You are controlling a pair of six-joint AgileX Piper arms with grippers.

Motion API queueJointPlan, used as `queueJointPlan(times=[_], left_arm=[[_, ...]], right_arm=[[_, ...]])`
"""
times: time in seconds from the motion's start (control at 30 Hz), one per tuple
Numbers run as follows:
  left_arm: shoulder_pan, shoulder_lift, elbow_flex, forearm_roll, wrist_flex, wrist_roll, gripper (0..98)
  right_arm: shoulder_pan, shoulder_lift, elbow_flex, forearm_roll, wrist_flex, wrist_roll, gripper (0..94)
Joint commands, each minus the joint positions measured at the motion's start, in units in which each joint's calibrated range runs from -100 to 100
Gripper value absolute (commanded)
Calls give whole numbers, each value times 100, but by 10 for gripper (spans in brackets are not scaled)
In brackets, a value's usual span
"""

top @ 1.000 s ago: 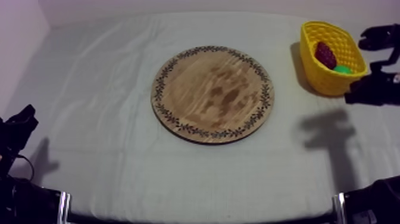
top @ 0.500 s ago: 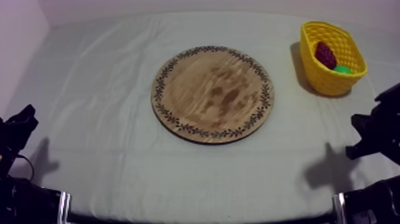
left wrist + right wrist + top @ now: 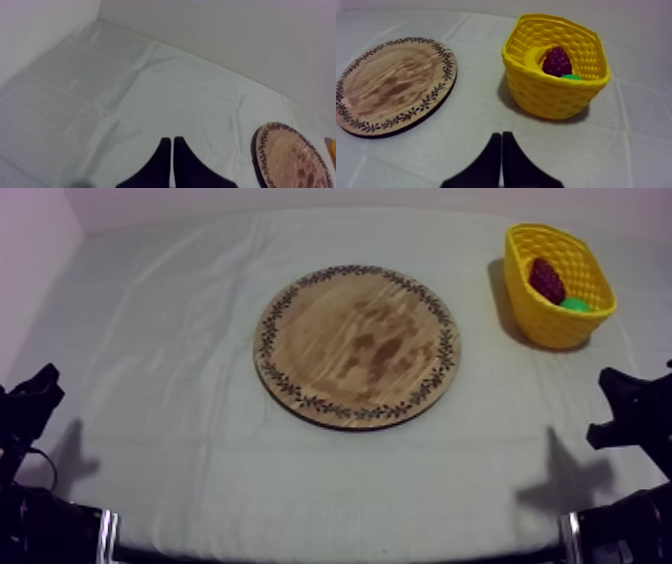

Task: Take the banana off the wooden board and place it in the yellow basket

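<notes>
Toward the near side of the tabletop (image 3: pixel 180 398), the left claw (image 3: pixel 171 141) and the right claw (image 3: pixel 501 135) are each clenched on nothing, closed to a narrow wedge. Beyond them the wooden board (image 3: pixel 357 346) lies flat mid-tabletop. Farther off, at the right, the yellow basket (image 3: pixel 545 328) holds the banana (image 3: pixel 532 57), which touches the grapes (image 3: pixel 556 61), with a green fruit (image 3: pixel 571 76) beside them.

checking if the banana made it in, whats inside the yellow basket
Inside the yellow basket lie a banana, a bunch of grapes beside it, and a green fruit mostly hidden behind the basket's wall. The basket's floor cannot be seen under them.
</notes>
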Motion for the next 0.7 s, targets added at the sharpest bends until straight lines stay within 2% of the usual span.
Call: queueJointPlan(times=[0.0,0.1,0.17,0.27,0.3,0.43,0.67], left_arm=[[-1,3,4,0,1,0,1],[-1,3,4,0,1,-1,1],[-1,3,4,0,1,-1,1],[-1,3,4,0,1,1,1],[-1,3,4,0,1,1,1],[-1,3,4,0,1,1,1],[-1,3,4,0,1,1,1]], right_arm=[[4,-6,1,-4,-81,119,6],[-69,-8,12,-329,-881,594,5],[-219,-8,15,-444,-1013,634,7],[-344,-9,-62,-174,-116,288,5],[-303,-9,-54,-126,-32,236,5],[-74,-9,-8,-46,-198,233,4],[-3,-9,6,-22,-184,304,3]])
